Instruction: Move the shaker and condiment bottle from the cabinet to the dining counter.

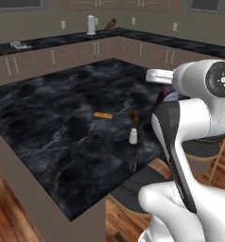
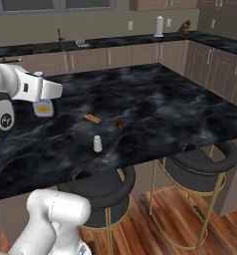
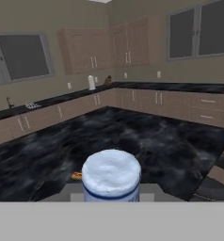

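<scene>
Left base view: the shaker [image 1: 133, 136] stands on the dining counter [image 1: 48, 123], below and left of the arm's wrist.

Right base view: the condiment bottle [image 2: 43, 106] hangs beneath the wrist.

Hand view: the gripper [image 3: 111, 197] is clamped on the condiment bottle's body, above the counter.
</scene>
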